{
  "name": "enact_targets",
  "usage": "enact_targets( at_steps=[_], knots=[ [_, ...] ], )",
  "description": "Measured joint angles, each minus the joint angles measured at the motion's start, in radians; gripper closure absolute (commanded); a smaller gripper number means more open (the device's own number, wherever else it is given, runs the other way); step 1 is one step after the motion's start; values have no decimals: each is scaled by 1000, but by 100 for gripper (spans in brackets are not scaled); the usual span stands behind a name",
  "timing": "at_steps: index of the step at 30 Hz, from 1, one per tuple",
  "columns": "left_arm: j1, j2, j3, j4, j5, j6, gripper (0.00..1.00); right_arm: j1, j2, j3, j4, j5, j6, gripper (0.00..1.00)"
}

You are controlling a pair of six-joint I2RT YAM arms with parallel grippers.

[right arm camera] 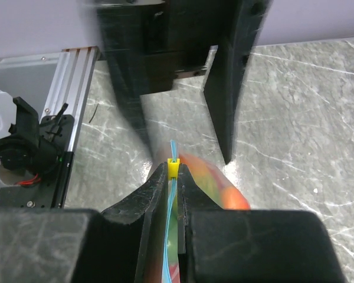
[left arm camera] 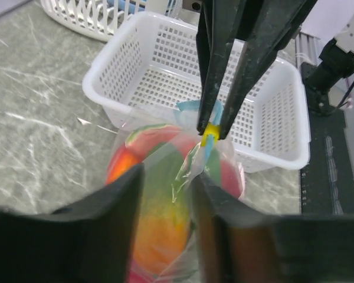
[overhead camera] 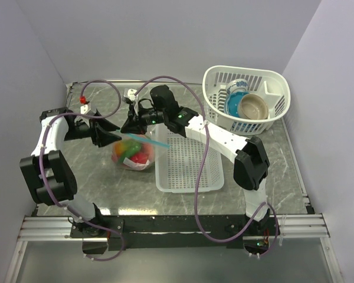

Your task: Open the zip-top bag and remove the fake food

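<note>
Right jaws clamp zip-top bag [left arm camera: 159,200] strip; left jaws parted.

Clear, teal-edged zip-top bag [left arm camera: 186,170] holds red, orange, green fake food [left arm camera: 156,227].

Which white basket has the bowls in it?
The oval basket in the far right corner: it holds a blue bowl and a tan bowl. The rectangular basket next to the bag holds none.

Left gripper [left arm camera: 168,180] jaws stand parted, facing the right gripper [right arm camera: 174,174], its jaws pinched closed.
</note>
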Motion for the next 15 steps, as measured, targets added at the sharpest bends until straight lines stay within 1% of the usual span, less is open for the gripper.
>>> enact_targets(
  at_steps=[1, 2, 5, 7, 15],
  knots=[
    [0, 13, 10, 0, 2, 6, 94, 0, 0, 0, 2, 0, 0, 100],
    [0, 18, 17, -4, 2, -3, 99, 0, 0, 0, 3, 2, -1, 100],
    [-4, 19, 31, -6, 6, 8, 95, 0, 0, 0, 6, 8, -1, 100],
    [-4, 18, 31, -6, 6, 8, 99, -1, 0, 0, 11, 7, 0, 100],
    [-3, -5, 33, -2, -9, 2, 99, -5, 1, 0, 14, 9, -5, 100]
  ],
)
